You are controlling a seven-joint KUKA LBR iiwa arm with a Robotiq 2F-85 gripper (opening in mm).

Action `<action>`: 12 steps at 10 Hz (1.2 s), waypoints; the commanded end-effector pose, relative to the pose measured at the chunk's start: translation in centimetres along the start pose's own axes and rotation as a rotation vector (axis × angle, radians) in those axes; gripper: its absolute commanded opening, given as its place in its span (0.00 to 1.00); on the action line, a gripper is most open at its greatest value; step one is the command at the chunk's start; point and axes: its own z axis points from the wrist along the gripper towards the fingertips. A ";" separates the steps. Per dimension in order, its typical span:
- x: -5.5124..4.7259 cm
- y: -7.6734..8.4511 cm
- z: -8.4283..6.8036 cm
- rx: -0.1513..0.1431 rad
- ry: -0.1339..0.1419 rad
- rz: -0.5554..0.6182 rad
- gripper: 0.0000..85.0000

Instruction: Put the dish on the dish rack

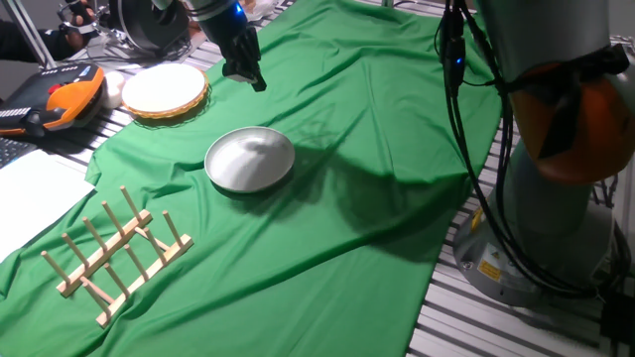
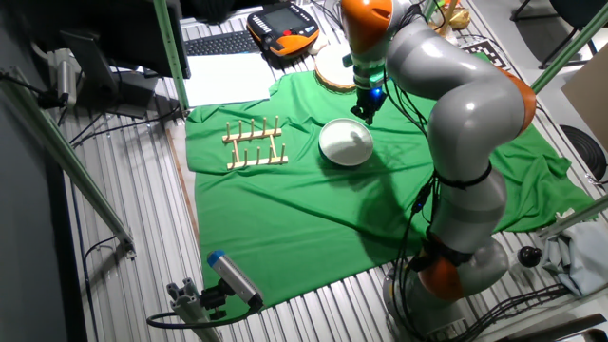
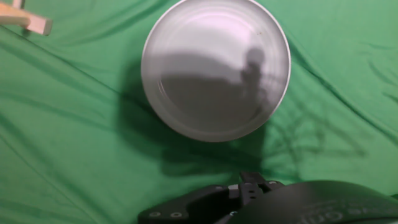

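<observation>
The black two-finger gripper [image 1: 250,77] is seen raised above the green cloth [image 1: 327,228], with nothing held in it; its jaws are shut. No brand, label or writing can be read anywhere.

The plain white round shallow dish [image 1: 249,159] is laid flat on the cloth, below the gripper and a little nearer the camera in one fixed view. In the hand view the dish [image 3: 216,67] is shown from directly overhead, with a shadow cast across it, while only a dark part of the hand is seen at the bottom edge.

The small light wooden dish rack [image 1: 117,253] with upright pegs stands on the cloth well apart from the dish. A white disc with a woven tan wicker rim [image 1: 165,90] lies beyond, near an orange and black handheld controller [image 1: 62,102]. Only the other fixed view shows the whole grey and orange arm [image 2: 456,123].
</observation>
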 end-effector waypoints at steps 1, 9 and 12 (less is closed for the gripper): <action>0.0 0.0 0.0 -0.001 0.001 -0.002 0.00; 0.0 0.0 0.0 -0.007 -0.121 0.063 0.00; 0.0 0.0 0.0 0.039 -0.240 0.133 0.00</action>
